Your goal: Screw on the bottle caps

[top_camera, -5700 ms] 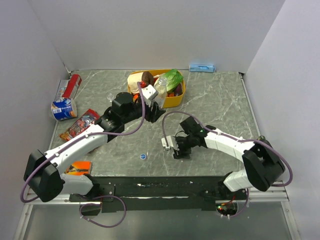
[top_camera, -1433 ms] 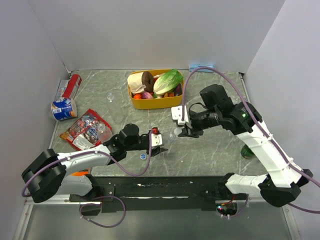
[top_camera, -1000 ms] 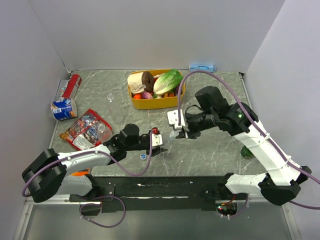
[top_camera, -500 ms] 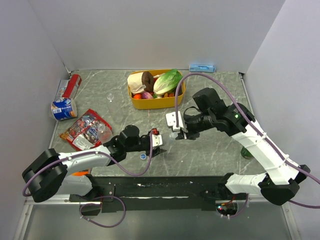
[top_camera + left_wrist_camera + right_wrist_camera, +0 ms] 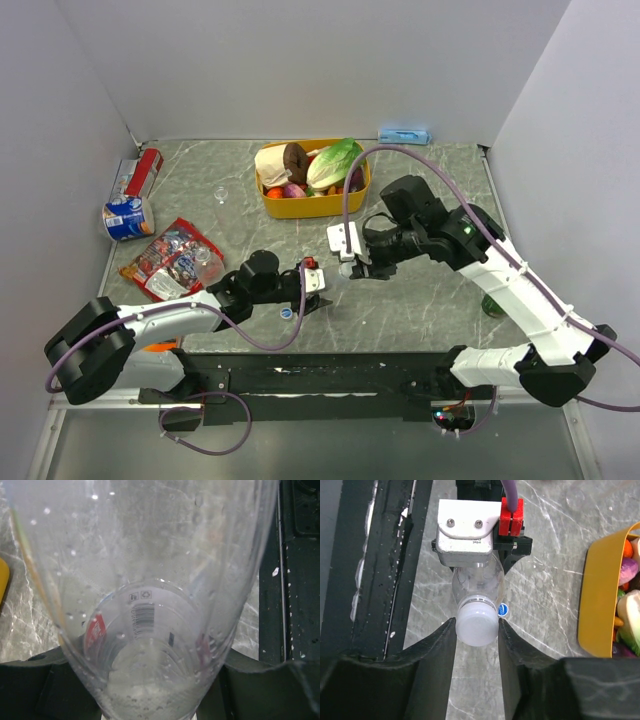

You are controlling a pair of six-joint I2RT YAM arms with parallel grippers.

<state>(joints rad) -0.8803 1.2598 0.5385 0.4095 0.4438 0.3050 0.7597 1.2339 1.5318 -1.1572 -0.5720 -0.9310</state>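
- Two fingers of the right gripper [image 5: 476, 624] close narrowly on a whitish cap [image 5: 477, 627] between them; the neck thread beneath it is hidden.
- Past those fingertips, the clear bottle [image 5: 477, 587] under the cap is clamped in the left gripper [image 5: 478, 562]. In the left wrist view, that gripper's fingers show on either side of the bottle.
- Beside one right fingertip, a blue cap [image 5: 503, 609] on the table is partly covered.
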